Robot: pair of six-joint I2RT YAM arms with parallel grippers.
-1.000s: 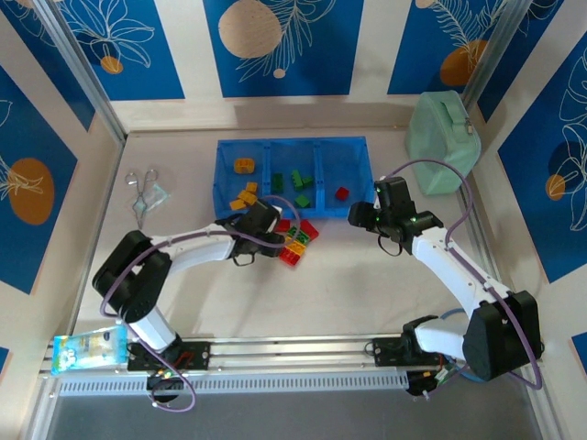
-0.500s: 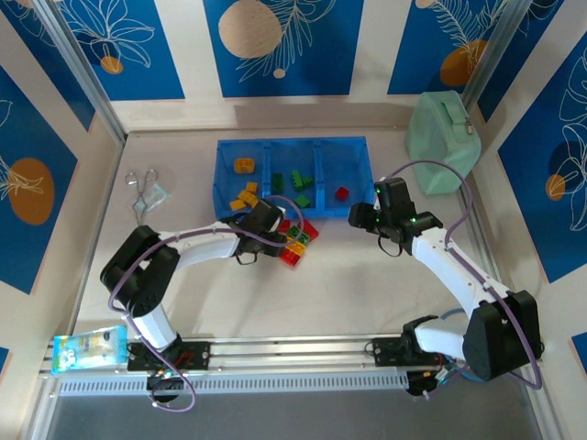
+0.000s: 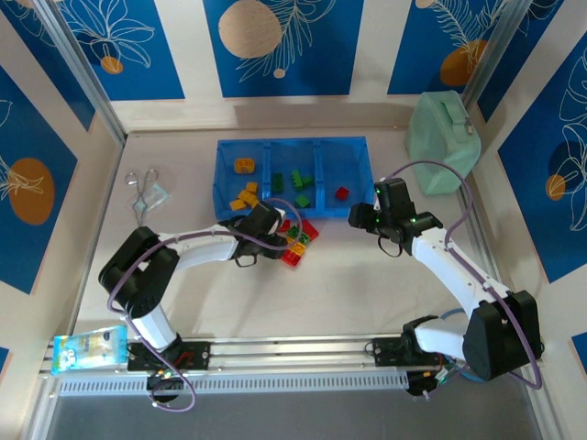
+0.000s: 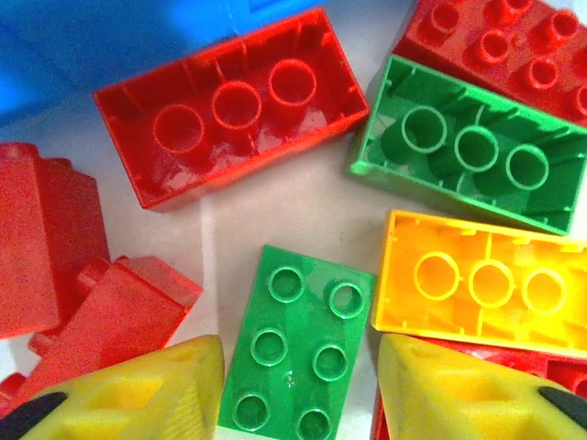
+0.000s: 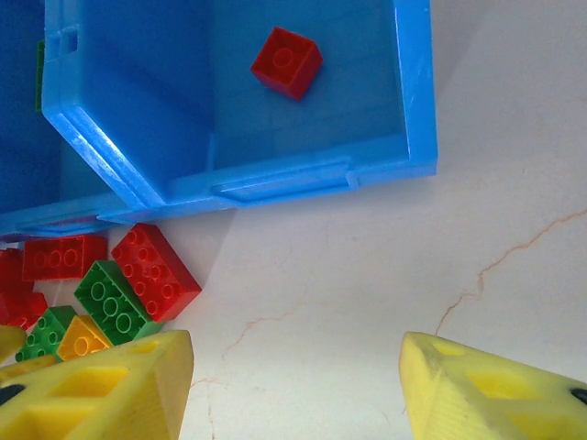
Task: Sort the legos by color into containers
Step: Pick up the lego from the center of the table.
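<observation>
My left gripper (image 3: 278,240) is down in the loose pile of legos (image 3: 298,243) just in front of the blue tray (image 3: 220,179). In the left wrist view its yellow fingers (image 4: 138,394) straddle a green brick (image 4: 298,353) that lies flat, studs up. The left finger touches it and a small gap shows at the right one. Around it lie an upturned red brick (image 4: 229,105), a green one (image 4: 472,147) and an orange one (image 4: 477,284). The tray holds orange bricks (image 3: 244,166) on the left, green ones (image 3: 298,179) in the middle and a red brick (image 5: 287,60) on the right. My right gripper (image 5: 295,367) is open over bare table by the tray's front right corner.
A mint green case (image 3: 442,142) stands at the back right, close to the right arm's cable. Scissors (image 3: 140,188) lie left of the tray, and a packet (image 3: 89,348) rests by the left arm's base. Walls close in the table on three sides.
My left gripper has edged slightly right and nearer, deeper into the pile. The right arm has not moved.
</observation>
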